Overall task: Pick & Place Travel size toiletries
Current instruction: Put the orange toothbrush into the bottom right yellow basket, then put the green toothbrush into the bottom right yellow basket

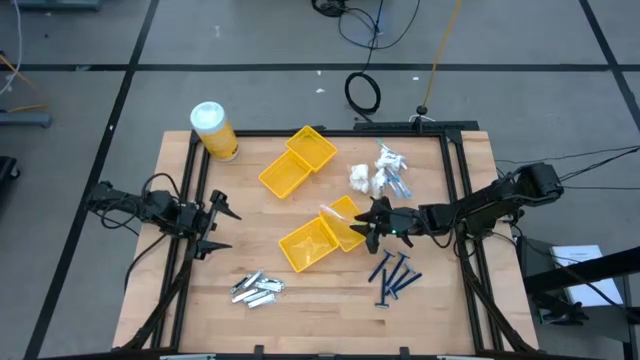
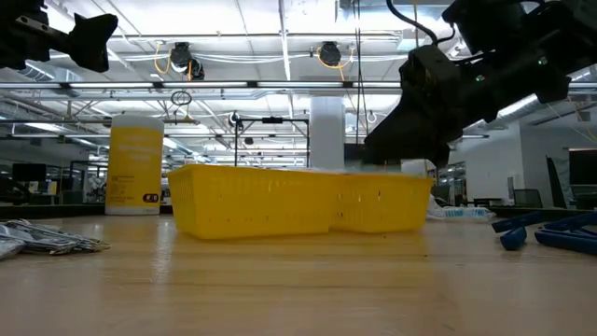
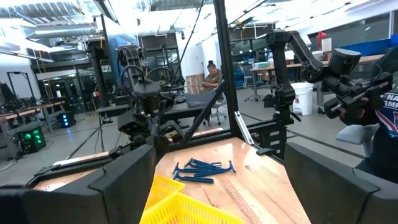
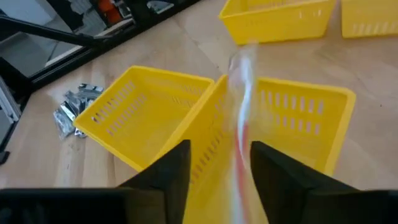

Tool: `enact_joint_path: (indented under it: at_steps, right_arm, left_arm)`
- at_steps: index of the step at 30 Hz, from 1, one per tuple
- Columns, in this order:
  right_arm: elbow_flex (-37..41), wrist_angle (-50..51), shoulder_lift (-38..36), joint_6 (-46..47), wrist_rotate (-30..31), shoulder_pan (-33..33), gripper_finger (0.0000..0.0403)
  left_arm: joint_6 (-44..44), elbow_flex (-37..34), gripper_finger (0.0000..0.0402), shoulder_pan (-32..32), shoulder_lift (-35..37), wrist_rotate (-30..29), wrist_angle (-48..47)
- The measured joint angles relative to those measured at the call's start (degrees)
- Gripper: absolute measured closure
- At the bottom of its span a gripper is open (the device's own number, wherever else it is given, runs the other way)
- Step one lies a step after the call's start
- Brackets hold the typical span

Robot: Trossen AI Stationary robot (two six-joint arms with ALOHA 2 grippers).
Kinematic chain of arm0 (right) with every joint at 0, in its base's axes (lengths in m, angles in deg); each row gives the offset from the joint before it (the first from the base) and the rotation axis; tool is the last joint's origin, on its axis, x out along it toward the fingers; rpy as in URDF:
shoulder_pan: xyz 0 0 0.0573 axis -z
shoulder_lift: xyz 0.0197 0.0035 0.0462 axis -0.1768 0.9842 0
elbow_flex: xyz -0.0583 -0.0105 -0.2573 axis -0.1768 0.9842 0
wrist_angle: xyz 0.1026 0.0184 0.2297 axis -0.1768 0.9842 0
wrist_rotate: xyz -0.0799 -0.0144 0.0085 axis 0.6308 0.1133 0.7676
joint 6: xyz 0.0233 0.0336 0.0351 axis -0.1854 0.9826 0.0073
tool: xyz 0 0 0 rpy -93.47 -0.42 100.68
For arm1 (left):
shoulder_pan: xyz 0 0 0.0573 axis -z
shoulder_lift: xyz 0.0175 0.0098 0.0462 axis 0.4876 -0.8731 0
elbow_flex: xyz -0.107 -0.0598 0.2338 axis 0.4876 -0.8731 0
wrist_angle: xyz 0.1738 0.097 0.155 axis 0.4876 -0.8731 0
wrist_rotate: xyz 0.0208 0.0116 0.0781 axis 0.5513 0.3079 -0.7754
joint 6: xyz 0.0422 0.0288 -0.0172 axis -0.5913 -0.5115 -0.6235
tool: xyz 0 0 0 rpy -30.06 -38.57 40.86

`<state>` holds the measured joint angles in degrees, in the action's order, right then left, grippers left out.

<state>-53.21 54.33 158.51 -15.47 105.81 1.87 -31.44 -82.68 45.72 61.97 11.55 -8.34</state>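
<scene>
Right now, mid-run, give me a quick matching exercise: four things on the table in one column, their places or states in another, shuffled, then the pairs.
Things:
1. dark-blue razors
2. silver-grey wrapped clippers
3. white packets
4. clear-wrapped stick

Places or states:
A. piled near the table's far side, right of the upper trays
B. being released by the right gripper into a lower yellow tray
C. lying at the near edge, left of centre
D. lying near the front, below the right gripper

Pairs: 1-D, 2-C, 3-A, 4-B
</scene>
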Motion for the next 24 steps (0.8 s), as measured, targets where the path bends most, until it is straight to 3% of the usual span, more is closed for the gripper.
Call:
enact_joint_path:
  at_steps: [9, 14, 20, 24]
  right_arm:
    - [0.0, -3.3, -0.43, -6.31, 0.01, 0.13, 0.0192]
    - [0.0, -0.9, -6.78, -12.64, 1.33, 1.27, 0.0189]
    - [0.0, 18.25, -19.84, -13.86, 13.88, 4.54, 0.0195]
    - [0.0, 36.49, -26.15, -6.4, 23.12, 8.87, 0.02]
  left_arm:
    - [-0.02, 0.0, 0.0052, 0.01, -0.01, -0.01, -0.01]
    - [0.0, 0.0, 0.0052, 0.01, 0.0, -0.02, 0.0]
    - [0.0, 0.0, 0.0052, 0.0, 0.0, 0.0, 0.0]
    - [0.0, 0.0, 0.0052, 0.01, 0.0, 0.0, 0.0]
